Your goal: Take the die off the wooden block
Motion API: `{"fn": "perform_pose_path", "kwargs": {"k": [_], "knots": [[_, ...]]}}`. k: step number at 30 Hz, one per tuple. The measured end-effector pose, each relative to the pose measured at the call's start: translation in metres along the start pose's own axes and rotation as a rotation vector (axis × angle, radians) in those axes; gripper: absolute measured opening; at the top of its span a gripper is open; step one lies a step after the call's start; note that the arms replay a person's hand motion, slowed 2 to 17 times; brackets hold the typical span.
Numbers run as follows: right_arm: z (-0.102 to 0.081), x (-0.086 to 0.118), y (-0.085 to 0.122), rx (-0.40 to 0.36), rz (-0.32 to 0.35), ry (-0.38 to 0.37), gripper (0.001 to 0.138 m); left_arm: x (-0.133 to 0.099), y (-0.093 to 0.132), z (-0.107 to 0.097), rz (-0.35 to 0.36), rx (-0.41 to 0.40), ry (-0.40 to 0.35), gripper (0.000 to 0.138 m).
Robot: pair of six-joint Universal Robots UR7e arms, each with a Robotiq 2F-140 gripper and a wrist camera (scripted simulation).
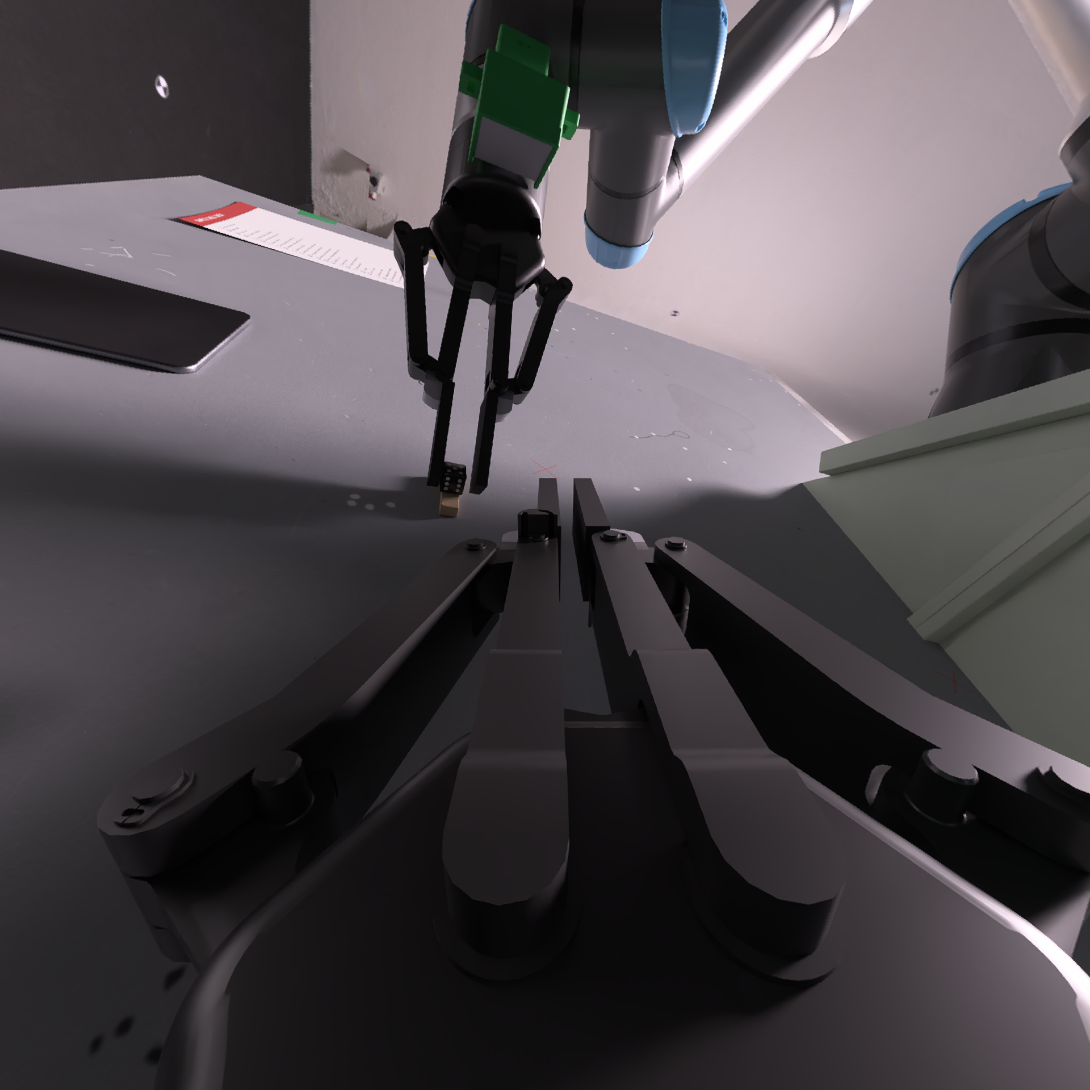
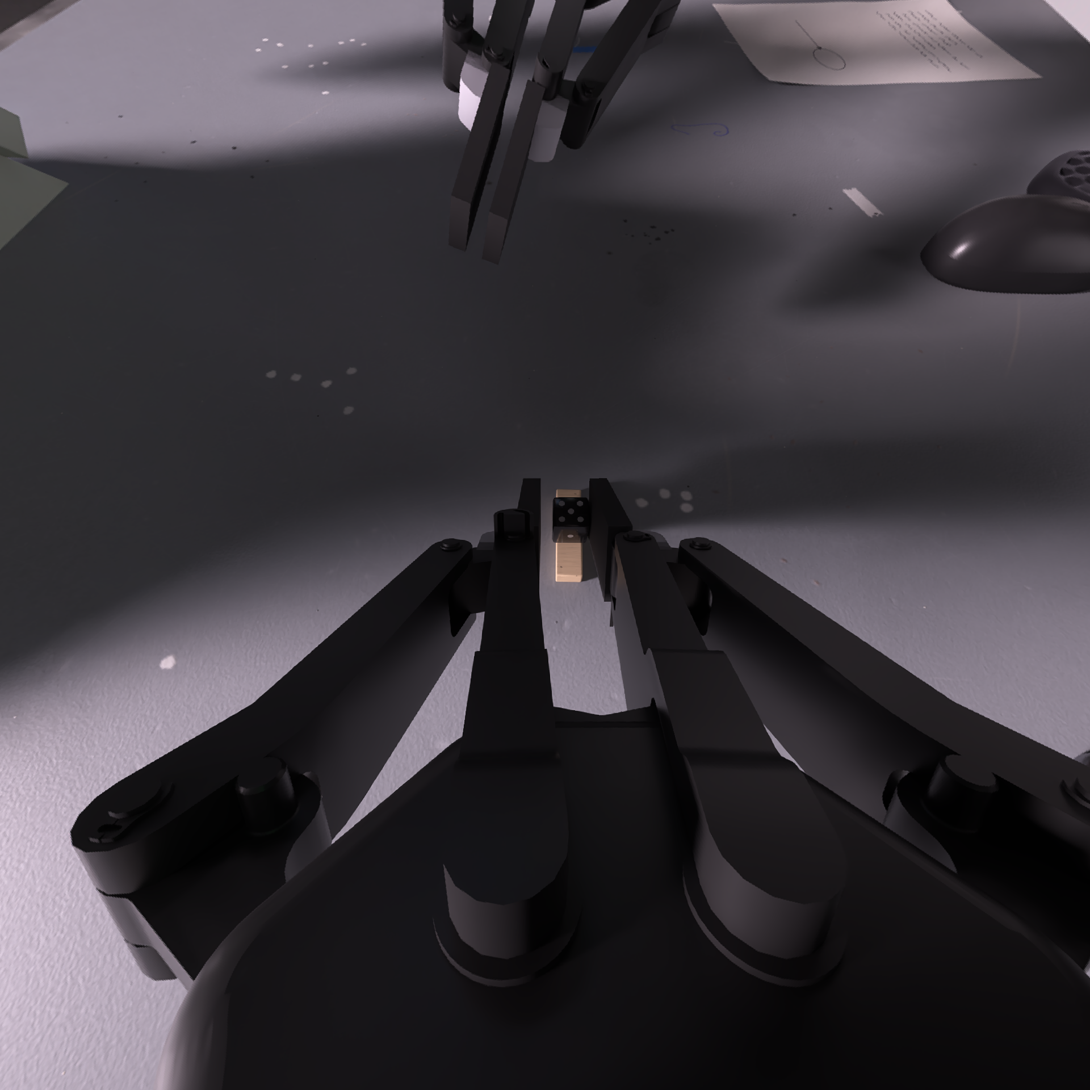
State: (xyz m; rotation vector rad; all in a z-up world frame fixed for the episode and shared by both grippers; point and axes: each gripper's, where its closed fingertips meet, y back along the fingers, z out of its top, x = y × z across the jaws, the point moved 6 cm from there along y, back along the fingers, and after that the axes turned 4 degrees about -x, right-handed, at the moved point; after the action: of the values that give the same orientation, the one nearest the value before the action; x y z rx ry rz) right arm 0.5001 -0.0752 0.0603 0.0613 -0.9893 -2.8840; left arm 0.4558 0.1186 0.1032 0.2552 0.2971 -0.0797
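Right wrist view: right gripper (image 2: 564, 507) straddles black die (image 2: 570, 511) sitting on wooden block (image 2: 569, 560).
Fingers parted, one each side of the die, a sliver of gap visible on both sides; not clamped. Die rests on the far end of the pale block, which lies flat on the grey desk (image 2: 177, 737), mid-surface, well away from any edge. Left wrist view: same pair seen side-on, die (image 1: 453, 476) atop block (image 1: 449, 506), right gripper (image 1: 459, 481) descending vertically around it. Left gripper (image 1: 565, 492) hangs near, fingers nearly together, holding nothing. Far corner: printed sheet (image 1: 307, 242); dark slab (image 1: 112, 312) toward the left edge.
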Motion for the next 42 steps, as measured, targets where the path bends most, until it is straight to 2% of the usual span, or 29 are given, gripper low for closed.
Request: {"fn": "perform_pose_path", "kwargs": {"k": [26,31,36,42], "knots": [[0.001,-0.001,-0.001,0.01,-0.018,-0.004,0.016,0.001,-0.004,-0.003,-0.015,0.006,0.017,0.008],[0.002,-0.001,-0.002,0.008,-0.039,-0.004,0.016,0.002,-0.005,-0.003,-0.01,0.0,0.037,0.008],[0.007,0.002,-0.003,-0.006,-0.095,0.043,0.016,0.003,-0.005,-0.002,0.004,-0.011,0.074,0.008],[0.028,0.011,-0.004,-0.055,-0.182,0.145,0.016,0.006,-0.005,-0.002,0.028,-0.026,0.13,0.008]]}}
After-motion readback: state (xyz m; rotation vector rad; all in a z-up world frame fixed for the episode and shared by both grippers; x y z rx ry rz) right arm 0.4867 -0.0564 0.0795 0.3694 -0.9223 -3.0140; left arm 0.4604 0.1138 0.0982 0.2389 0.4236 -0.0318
